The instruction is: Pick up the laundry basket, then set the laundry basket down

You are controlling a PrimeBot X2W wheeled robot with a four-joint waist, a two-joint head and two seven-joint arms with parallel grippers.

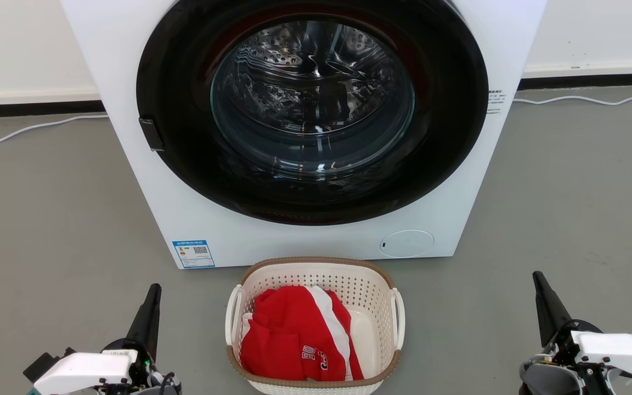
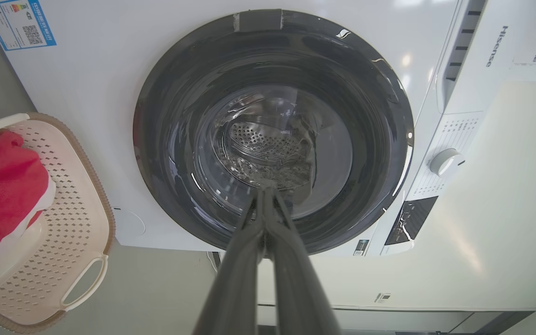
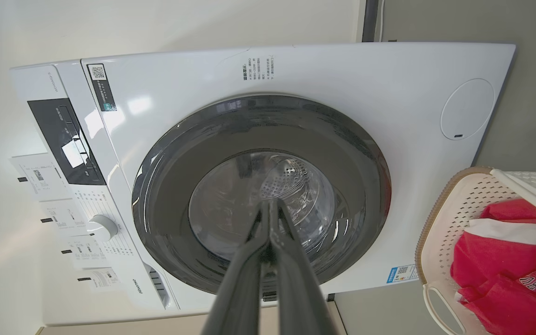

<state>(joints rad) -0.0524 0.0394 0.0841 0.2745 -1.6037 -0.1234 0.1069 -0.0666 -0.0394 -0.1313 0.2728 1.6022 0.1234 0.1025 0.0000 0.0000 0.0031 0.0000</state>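
Grey floor point(image 1: 47, 219), white wall behind, a white cable point(image 1: 20, 130) trailing along the skirting. A front-loading washing machine point(image 1: 458, 208) fills the background, its round door point(image 1: 310, 109) closed.

The laundry basket point(image 1: 373, 296) stands upright on the floor just before the machine's foot. A red-and-white garment point(image 1: 288, 334) is heaped toward its left side.

The left gripper point(image 1: 154, 293) and right gripper point(image 1: 541, 285) flank the basket, well apart from it. Both have their fingers pressed together, gripping nothing.

The scene fits two stages: the basket waiting to be lifted, or set back down and let go.

Handling judgement: the two white loop handles point(image 1: 232, 315) look like the sound holds. The thin perforated walls would likely flex. The off-centre load would tip a one-sided carry, so the two sides want equal height.
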